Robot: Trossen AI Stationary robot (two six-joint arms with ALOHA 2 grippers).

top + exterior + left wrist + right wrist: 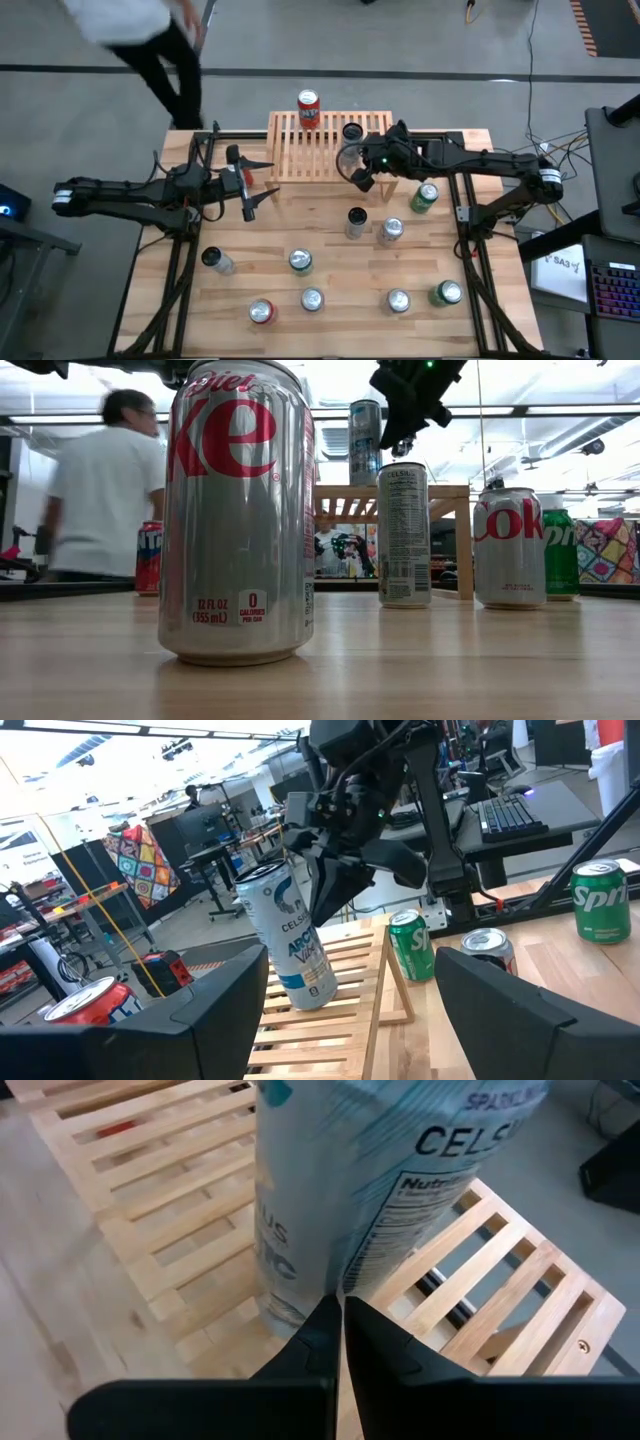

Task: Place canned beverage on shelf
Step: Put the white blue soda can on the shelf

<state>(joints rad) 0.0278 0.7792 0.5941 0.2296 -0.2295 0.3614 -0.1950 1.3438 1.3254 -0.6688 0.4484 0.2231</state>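
Note:
The shelf [325, 150], a light-wood slatted rack, stands at the table's far edge. A red can [308, 108] stands on its far left part. A tall white-and-blue canned beverage [290, 935] stands on its base on the slats near the shelf's right end, also seen in the high view [351, 133] and the low view [365, 442]. My right gripper [340, 1305] is shut, its tips at this can's side. My left gripper [250, 188] hovers open and level to the left of the shelf's near edge, with nothing between its fingers. My right gripper lies with its shut fingertips [335, 890] against the can's side wall [320, 1270], about halfway up. The fingers slant down at it from the table's right and near side. The can stands on the slats, nothing pinched.
Several cans stand on the table nearer than the shelf: a dark one [356, 222], a silver one [390, 230], a green one [424, 197], more along the near rows [311, 299]. A big silver can [238, 510] fills the low view. A person [105, 485] moves beyond the far left corner.

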